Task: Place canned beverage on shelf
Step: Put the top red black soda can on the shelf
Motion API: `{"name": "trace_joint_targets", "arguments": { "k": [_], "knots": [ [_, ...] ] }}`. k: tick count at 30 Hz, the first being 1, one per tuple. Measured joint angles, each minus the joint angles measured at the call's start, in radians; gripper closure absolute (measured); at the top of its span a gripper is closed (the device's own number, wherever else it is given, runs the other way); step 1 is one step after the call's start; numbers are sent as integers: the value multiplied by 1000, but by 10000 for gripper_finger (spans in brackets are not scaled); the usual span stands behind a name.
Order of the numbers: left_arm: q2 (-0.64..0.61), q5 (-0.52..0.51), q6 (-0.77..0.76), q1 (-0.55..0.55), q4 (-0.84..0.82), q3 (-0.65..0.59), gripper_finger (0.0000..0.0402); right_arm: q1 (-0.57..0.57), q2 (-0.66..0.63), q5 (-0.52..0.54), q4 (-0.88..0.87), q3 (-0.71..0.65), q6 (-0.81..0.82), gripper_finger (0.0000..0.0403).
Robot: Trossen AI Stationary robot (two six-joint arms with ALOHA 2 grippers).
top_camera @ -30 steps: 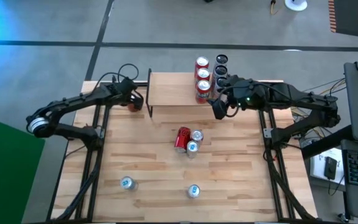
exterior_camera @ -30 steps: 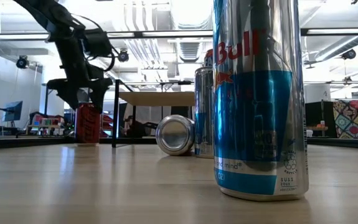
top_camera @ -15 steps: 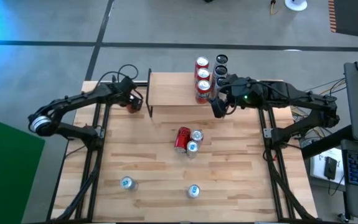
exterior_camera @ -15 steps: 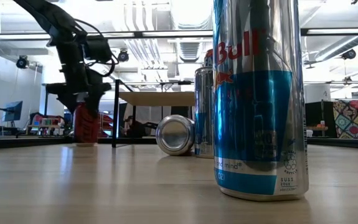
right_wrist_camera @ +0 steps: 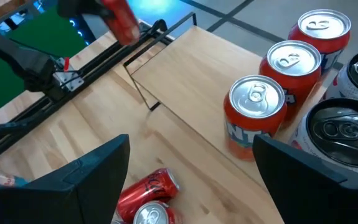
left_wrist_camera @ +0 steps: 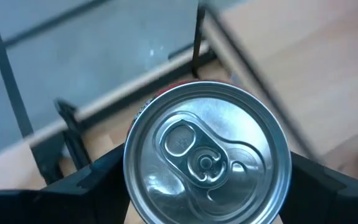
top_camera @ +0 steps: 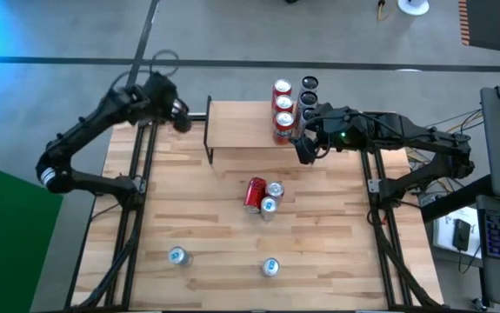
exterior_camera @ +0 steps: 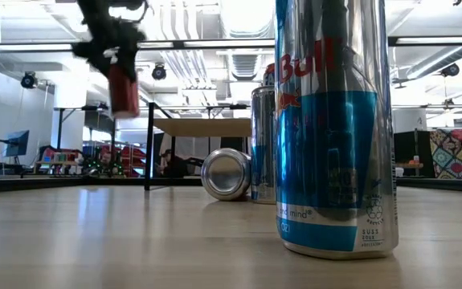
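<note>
My left gripper (top_camera: 178,116) is shut on a red can (exterior_camera: 123,90), held in the air just left of the shelf (top_camera: 241,126); the can's silver top fills the left wrist view (left_wrist_camera: 207,163). The shelf is a light-wood plank on thin black legs at the table's far side. Three red and orange cans (top_camera: 282,108) stand in a row at its right end, with black cans (top_camera: 309,99) right beside them. My right gripper (top_camera: 305,153) is open and empty, high by the shelf's right end. My left gripper pinches the red can between its two fingers (left_wrist_camera: 94,180), one on each side of the can's wall just below the top rim (left_wrist_camera: 138,186). The fingers come from above, pointing down. The can hangs upright, lifted clear of the table, its bottom about level with the shelf top.
A red can on its side (top_camera: 254,193) lies mid-table with another red can and a silver-blue can (top_camera: 271,198) against it. Two more blue cans stand near the front edge (top_camera: 176,256) (top_camera: 270,266); one of them looms close in the low view (exterior_camera: 335,128).
My left gripper has come down around the red can standing on the table left of the shelf, taken hold of it, and gone up and a little toward the far edge. The can is now lifted clear of the table, still upright.
</note>
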Motion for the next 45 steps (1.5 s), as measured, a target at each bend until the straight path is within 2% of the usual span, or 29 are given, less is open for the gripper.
{"name": "trace_joint_targets", "arguments": {
  "k": [4,13,16,25,33,45],
  "knots": [
    [98,0,45,0,-41,183,113,1,0,0,-4,0,0,76],
    [348,45,96,-29,-46,500,113,8,-10,1,-113,0,34,77],
    [440,46,114,-50,-47,605,113,7,-11,34,-112,0,16,77],
    [688,53,115,-118,-61,856,113,30,-24,45,-183,-1,69,77],
    [826,86,117,-148,-59,981,113,65,-69,79,-240,-1,137,77],
    [884,101,120,-163,-4,967,113,67,-96,105,-241,-7,146,77]
  ]
}}
